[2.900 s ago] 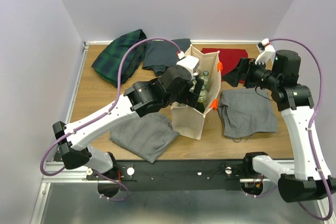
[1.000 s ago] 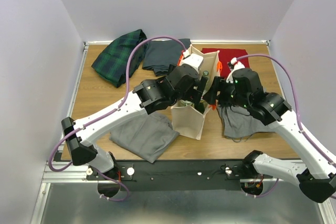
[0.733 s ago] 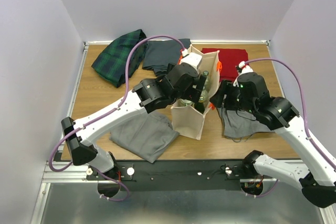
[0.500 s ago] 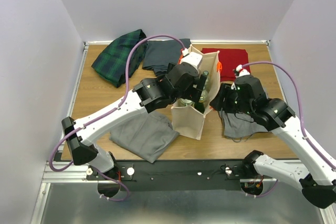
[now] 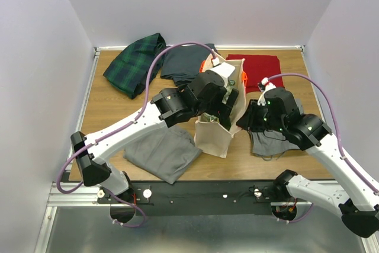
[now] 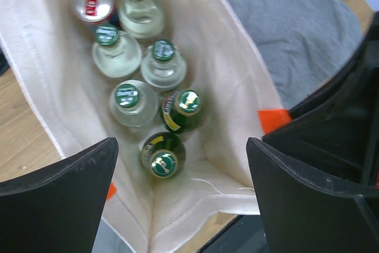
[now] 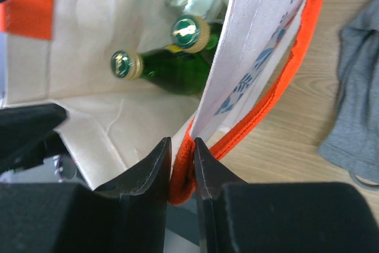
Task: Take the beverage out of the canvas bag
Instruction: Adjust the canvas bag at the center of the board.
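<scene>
Moved, right gripper (image 7: 182, 146): in from the upper right of the overhead view, now low against the right side of the canvas bag (image 5: 213, 137).
Moved, left gripper (image 6: 180, 143): hardly at all, parked above the bag mouth as before.
Right fingers: clenched on the orange handle (image 7: 283, 84) at the bag's rim, strap pinched between the two tips.
Left fingers: spread wide, grasping nothing, one at each lower corner of the left wrist view.
Canvas bag: upright near the middle of the table (image 5: 106, 111), mouth open.
Beverages: all inside the bag. Four clear bottles (image 6: 133, 102) with green caps, two green bottles (image 6: 163, 155) toward the lower centre of the left wrist view, one can (image 6: 92, 3) at its upper left.
Around the bag, overhead view: plaid cloth (image 5: 135, 63) upper left, dark grey cloth (image 5: 180, 63) beside it, red cloth (image 5: 260, 63) upper right, left grey cloth (image 5: 163, 153) lower left, right grey cloth (image 5: 267, 143) partly under the right arm.
</scene>
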`<state>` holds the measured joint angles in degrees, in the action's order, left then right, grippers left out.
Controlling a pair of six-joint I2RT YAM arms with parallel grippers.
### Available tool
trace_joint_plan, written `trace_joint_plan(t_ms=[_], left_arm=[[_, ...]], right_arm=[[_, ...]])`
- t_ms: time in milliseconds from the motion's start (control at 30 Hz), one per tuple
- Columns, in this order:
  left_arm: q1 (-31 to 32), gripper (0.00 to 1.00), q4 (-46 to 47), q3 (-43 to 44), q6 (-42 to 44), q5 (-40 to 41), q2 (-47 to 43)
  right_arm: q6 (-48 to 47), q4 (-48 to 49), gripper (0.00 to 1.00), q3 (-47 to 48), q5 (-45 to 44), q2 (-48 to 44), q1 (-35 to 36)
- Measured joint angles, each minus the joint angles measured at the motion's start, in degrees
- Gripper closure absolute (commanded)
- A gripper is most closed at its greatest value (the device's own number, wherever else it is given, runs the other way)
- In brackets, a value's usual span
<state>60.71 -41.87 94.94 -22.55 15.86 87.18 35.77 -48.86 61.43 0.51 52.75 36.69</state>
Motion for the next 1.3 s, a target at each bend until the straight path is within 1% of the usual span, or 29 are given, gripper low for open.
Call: trace_joint_plan(t_ms=[167, 200, 233, 400, 467, 567, 600, 633, 700, 867, 1000, 1167, 1300], left_arm=[[0.00, 0.01, 0.20, 0.09, 1.81, -5.68, 0.85], [0.00, 0.01, 0.15, 0.11, 1.99, -6.25, 1.03], [0.00, 0.01, 0.07, 0.11, 2.10, -6.73, 1.29], [0.00, 0.01, -0.87, 0.07, 2.16, -8.63, 2.56], [0.00, 0.02, -0.92, -0.11, 1.99, -9.07, 2.64], [0.00, 0.06, -0.92, -0.63, 1.33, -9.62, 2.64], [0.00, 0.07, -0.96, -0.85, 1.11, -9.90, 2.64], [0.00, 0.07, -0.94, -1.36, 0.72, -10.45, 2.64], [0.00, 0.09, -0.98, -2.10, 0.17, -11.04, 2.64], [0.07, 0.10, -0.96, -7.43, -1.33, -12.98, 1.29], [0.17, 0.10, -0.68, -10.71, -2.43, -13.77, -2.14], [0.17, 0.10, -0.70, -12.46, -3.04, -13.84, -6.88], [0.17, 0.13, -0.85, -13.07, -3.45, -13.86, -9.05]], right_arm=[[-1.73, 0.42, 0.69, -0.33, 4.04, -0.31, -0.02], [-1.99, 0.42, 0.68, -0.37, 4.44, -0.31, -0.02], [-2.38, 0.44, 0.65, -0.44, 4.94, -0.33, -0.04], [-4.31, 0.33, 0.62, -1.42, 7.54, -0.48, -0.04], [-4.83, -0.13, 0.58, -2.08, 8.33, -0.83, -0.04], [-5.77, -0.76, 0.52, -2.51, 9.18, -1.25, -0.04], [-5.92, -0.81, 0.49, -2.54, 9.38, -1.38, -0.04], [-6.10, -0.85, 0.42, -2.54, 9.42, -1.44, -0.04], [-6.40, -0.94, 0.37, -2.54, 9.42, -1.64, -0.04], [-6.84, -0.98, 0.34, -2.54, 9.42, -1.77, -0.02], [-6.86, -0.98, 0.34, -2.54, 9.38, -1.77, -0.02], [-6.86, -1.01, 0.34, -2.51, 9.22, -1.77, -0.02], [-6.86, -1.01, 0.34, -2.49, 9.22, -1.77, -0.02]])
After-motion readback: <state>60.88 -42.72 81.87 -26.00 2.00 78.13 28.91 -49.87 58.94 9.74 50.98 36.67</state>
